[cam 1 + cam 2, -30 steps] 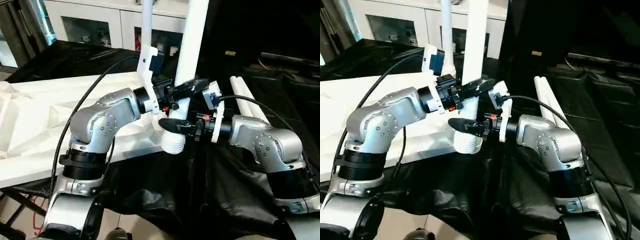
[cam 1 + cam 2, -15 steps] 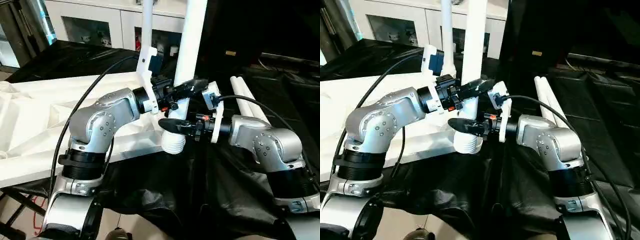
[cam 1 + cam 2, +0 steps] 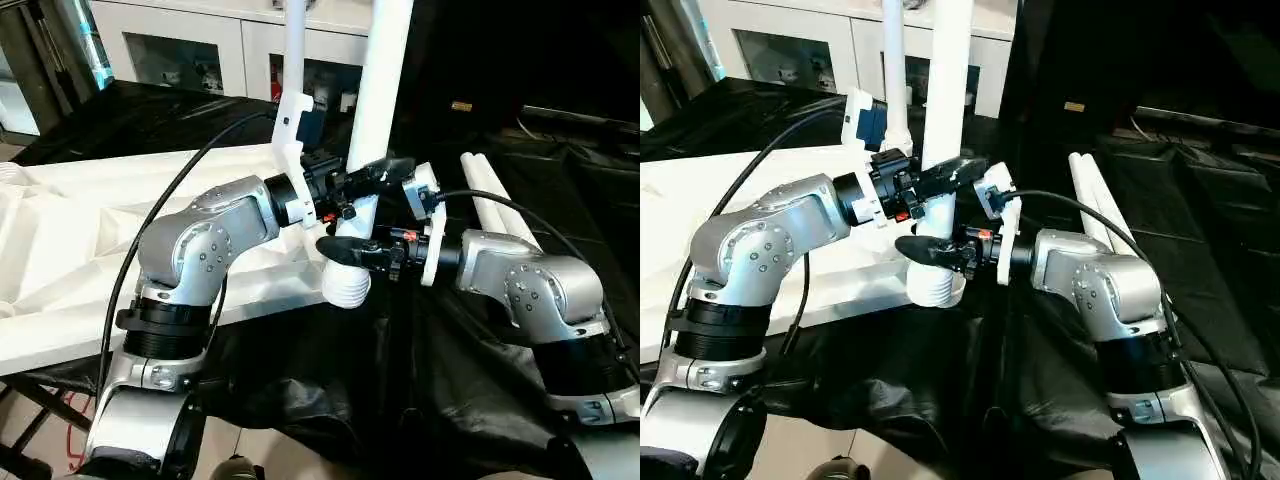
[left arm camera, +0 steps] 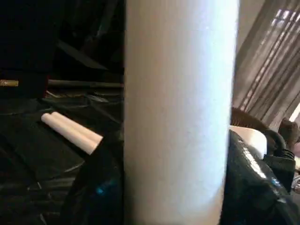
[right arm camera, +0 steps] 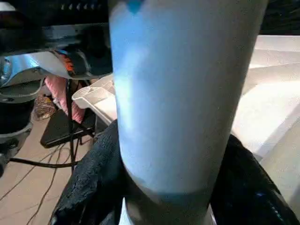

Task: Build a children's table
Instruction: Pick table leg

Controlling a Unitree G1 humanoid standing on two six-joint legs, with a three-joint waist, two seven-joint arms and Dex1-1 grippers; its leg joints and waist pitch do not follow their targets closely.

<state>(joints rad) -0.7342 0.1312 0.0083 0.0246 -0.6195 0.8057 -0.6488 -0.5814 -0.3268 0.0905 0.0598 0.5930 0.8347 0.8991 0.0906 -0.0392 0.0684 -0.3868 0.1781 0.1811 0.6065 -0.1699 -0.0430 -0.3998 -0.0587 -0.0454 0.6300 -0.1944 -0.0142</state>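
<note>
- Table top (image 3: 90, 230) lies underside up on the black-draped worktop (image 3: 560, 190), so its corner sockets face upward.
- Upright leg (image 3: 378, 90) is held out of the near corner socket (image 3: 347, 285).
- Left gripper (image 3: 375, 178), higher up, and right gripper (image 3: 345, 250), just above the threaded end: fingers of both clamp the leg, likely steadying it for seating.
- Two spare legs (image 3: 488, 195) lie on the worktop, side by side.
- Another leg (image 3: 294, 50) stands behind.
</note>
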